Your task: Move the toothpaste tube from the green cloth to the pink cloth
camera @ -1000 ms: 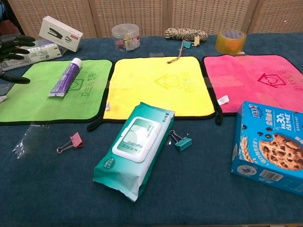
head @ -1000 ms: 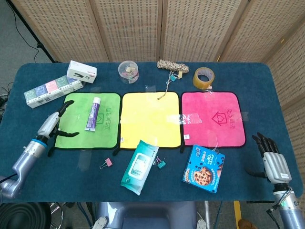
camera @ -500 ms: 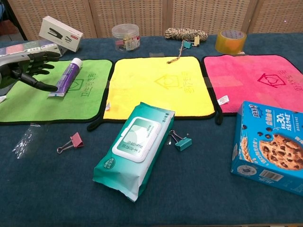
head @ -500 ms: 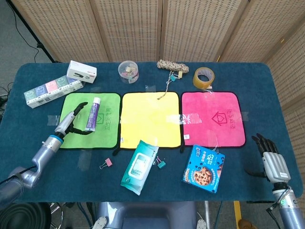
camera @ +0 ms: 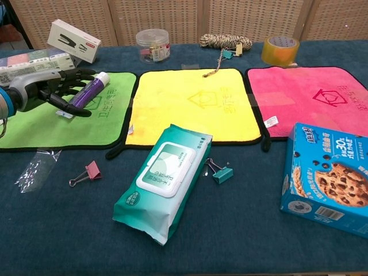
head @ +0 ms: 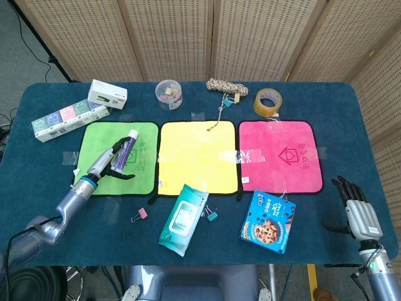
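The left hand [camera: 54,92] is open at the toothpaste tube [camera: 89,90] over the green cloth [head: 119,160], white cap pointing far-right; whether the tube is clear of the cloth cannot be told. The right hand [head: 356,210] hovers over the counter near its right edge, fingers apart, holding nothing. Between green and pink cloth [head: 279,155] lies the yellow cloth [head: 197,157], bare on top. Each cloth carries a printed house mark with Chinese characters. Near the pink cloth, a cookie box [camera: 328,178] reads "30%". A wipes pack [camera: 164,181] lies near the yellow cloth.
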Robot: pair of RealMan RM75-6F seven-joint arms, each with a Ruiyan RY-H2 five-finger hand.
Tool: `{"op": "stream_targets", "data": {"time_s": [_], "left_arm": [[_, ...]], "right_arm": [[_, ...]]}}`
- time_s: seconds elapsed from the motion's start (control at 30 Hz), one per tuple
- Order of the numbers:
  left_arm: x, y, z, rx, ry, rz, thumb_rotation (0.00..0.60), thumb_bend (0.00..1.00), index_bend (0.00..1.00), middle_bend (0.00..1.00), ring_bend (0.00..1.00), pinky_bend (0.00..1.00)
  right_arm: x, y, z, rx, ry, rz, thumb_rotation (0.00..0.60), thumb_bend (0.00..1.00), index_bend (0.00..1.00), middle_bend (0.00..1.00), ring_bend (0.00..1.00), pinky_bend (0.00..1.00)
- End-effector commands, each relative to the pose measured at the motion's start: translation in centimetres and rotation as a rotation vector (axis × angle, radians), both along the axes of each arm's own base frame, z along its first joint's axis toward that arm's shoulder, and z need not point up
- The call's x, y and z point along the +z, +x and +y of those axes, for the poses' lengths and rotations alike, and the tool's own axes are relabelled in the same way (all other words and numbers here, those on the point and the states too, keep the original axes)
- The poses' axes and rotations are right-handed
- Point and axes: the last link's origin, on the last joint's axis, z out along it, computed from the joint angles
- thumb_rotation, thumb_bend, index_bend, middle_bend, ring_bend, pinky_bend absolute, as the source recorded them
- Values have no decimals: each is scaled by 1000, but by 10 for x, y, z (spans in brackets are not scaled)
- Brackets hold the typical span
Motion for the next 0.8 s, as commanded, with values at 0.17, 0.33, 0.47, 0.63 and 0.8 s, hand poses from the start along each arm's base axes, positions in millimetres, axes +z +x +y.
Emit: {"op": "stream_targets", "data": {"time_s": [0.17,0.33,0.47,0.63,0.8], "left_arm": [[-6,13,1,-15,-5,-21,600,0,0,0,0,0],[-13,21,1,-15,-13,-40,600,0,0,0,0,0],[-21,28,0,-7,-18,-69,600,0,0,0,0,0],[-29,38,-2,3,-21,-117,600,0,0,0,0,0],[-37,48,-3,13,-30,-163,600,0,0,0,0,0]], "right_arm": [[0,0,0,1,4,-2,600,0,0,0,0,0],[-1,0,0,-2,11,-1,600,0,0,0,0,0],[-2,1,1,-1,14,-1,600,0,0,0,0,0],[-2,1,1,1,19,-2,600,0,0,0,0,0],[-4,1,1,-1,28,-3,600,0,0,0,0,0]]}}
